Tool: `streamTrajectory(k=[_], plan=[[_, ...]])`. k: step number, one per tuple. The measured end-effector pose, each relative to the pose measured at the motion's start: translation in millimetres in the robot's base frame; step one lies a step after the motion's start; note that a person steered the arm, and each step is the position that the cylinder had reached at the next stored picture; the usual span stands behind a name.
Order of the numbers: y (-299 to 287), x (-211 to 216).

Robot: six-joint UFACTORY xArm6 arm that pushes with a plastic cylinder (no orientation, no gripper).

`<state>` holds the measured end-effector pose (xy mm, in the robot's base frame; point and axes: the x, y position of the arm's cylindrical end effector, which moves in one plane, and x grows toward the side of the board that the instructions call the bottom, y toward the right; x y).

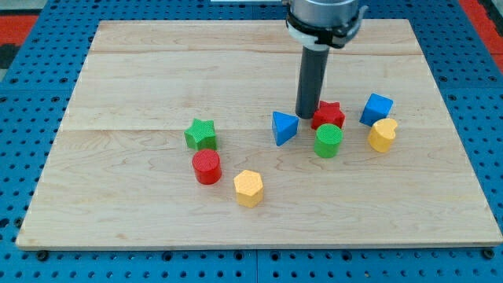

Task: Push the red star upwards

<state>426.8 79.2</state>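
Note:
The red star [330, 115] lies on the wooden board, right of centre. My tip [306, 116] stands right at the star's left edge, between it and the blue triangle [284, 127]; I cannot tell whether it touches the star. The green cylinder [328, 141] sits just below the red star, close against it. The rod rises straight up to the arm's head at the view's top.
A blue cube [377, 108] and a yellow heart-like block [383, 135] lie right of the star. A green star [201, 134], a red cylinder [207, 167] and a yellow hexagon [248, 188] lie left of centre. The board [118, 220] rests on a blue pegboard.

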Motion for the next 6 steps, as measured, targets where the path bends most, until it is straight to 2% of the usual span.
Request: streamTrajectory(k=[2, 3, 4, 5, 6], plan=[[-54.9, 4.4], [-66.5, 46.1], [-2.2, 76.1], [77.0, 76.2], [75.5, 50.9]])
